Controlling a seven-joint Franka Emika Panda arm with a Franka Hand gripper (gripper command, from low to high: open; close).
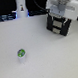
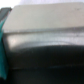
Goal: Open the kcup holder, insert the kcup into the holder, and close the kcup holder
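White arm over black kcup holder, green-topped kcup well apart on table

**Black Box, Green-Topped Pod, Pale Table**

The kcup holder is black, its stacked drawer fronts crossed by thin pale lines. The kcup shows a green round top over a white body. The table is a plain pale grey-white without pattern. The arm over the holder is white with grey shading. A white bottle-shaped object carries a small dark mark. In the wrist view, a blurred grey-to-black surface fills the picture, edged by a teal strip.
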